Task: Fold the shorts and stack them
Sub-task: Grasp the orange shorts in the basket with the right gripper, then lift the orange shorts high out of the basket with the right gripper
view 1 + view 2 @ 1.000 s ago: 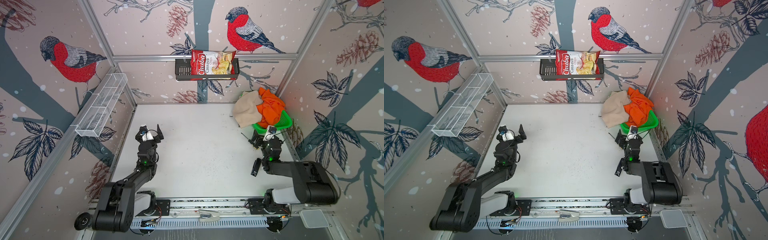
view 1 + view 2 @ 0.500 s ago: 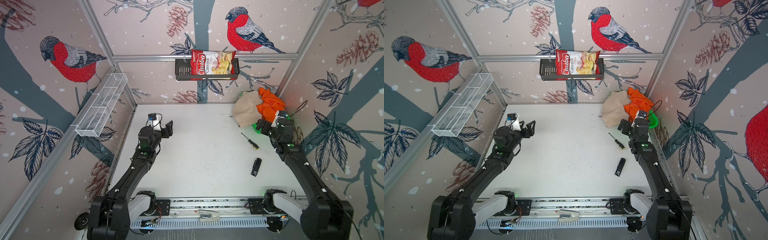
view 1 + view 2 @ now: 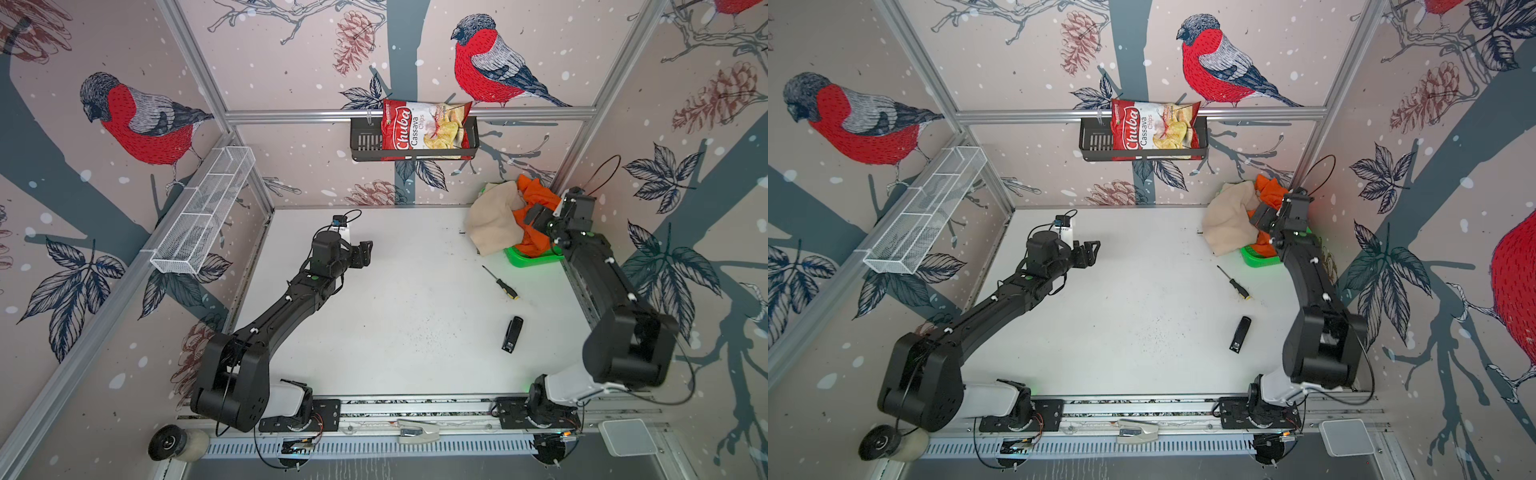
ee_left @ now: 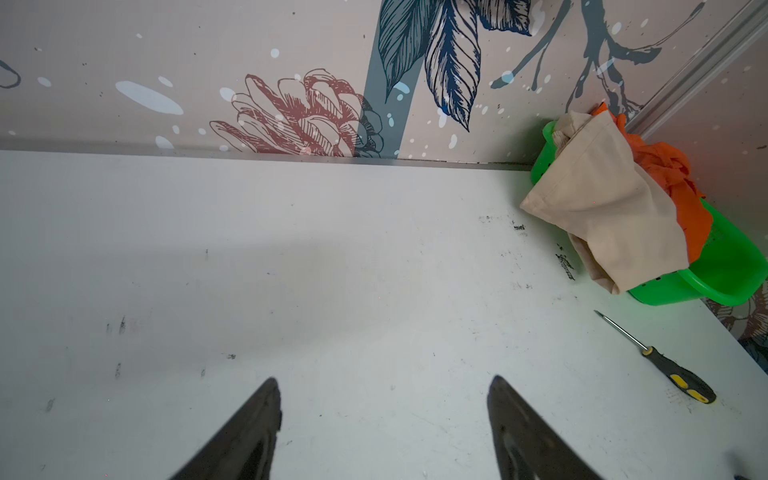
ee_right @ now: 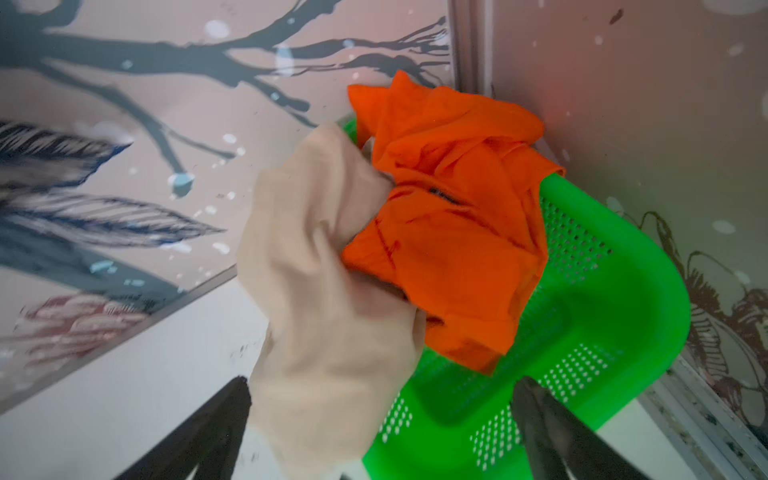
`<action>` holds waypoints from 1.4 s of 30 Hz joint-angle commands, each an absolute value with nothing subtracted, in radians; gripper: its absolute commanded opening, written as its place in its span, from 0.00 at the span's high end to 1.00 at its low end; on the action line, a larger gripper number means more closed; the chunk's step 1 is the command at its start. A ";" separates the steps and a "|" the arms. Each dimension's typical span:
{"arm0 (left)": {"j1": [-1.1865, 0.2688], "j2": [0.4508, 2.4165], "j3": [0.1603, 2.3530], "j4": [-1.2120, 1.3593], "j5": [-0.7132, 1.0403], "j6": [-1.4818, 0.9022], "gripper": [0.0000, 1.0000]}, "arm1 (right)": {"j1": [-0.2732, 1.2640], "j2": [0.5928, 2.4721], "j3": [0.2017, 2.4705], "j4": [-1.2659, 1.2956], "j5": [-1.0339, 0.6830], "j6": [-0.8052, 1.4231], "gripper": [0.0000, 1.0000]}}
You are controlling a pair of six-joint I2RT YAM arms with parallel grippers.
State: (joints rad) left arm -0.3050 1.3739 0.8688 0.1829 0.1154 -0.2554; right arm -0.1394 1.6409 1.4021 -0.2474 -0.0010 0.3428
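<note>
Nearest the front rail, a small black oblong device [image 3: 512, 334] and a screwdriver [image 3: 500, 283], thin steel shaft and black handle with yellow marks, lie on the scuffed white table [image 3: 395, 324] to the right, so I judge the cloth should be carried past them and laid out in the bare middle. The left gripper [image 4: 382, 380] hangs over bare table, fingers spread with nothing between them, well apart from the shorts; it would do best waiting to catch a second corner. In the far right corner the right gripper [image 5: 382, 382] is spread wide before the green basket [image 5: 623, 291], pinching nothing; whether a finger brushes cloth I cannot tell. Both pairs are heaped in that basket: the beige shorts [image 5: 332, 291] drape over its rim toward the table, the orange shorts [image 5: 453, 232] bunched beside and behind them. This looks like the first pick, and the orange pair is the one to take: close on a thick bunch high up, not the loose hanging edge, and lift straight up so the basket and the beige pair are not dragged. The beige is matt and soft, falling in broad limp folds; the orange is thinner and sharply creased; the basket is glossy hard plastic, round-cornered, pierced with rows of small holes
</note>
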 commanded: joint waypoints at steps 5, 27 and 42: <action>-0.305 1.430 0.897 0.206 0.100 -0.248 0.22 | -0.223 1.993 1.777 -0.438 -0.051 0.403 0.01; -0.305 1.491 0.924 0.241 0.104 -0.298 0.22 | -0.249 2.205 2.067 -0.408 -0.224 0.464 0.98; -0.305 1.410 0.911 0.269 0.103 -0.318 0.23 | -0.226 1.803 2.043 -0.160 -0.244 0.468 1.00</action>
State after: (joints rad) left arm -0.3050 1.4296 0.9146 0.2276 0.1051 -0.3141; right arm -0.2409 1.8439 2.0178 -0.2844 -0.2188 0.4702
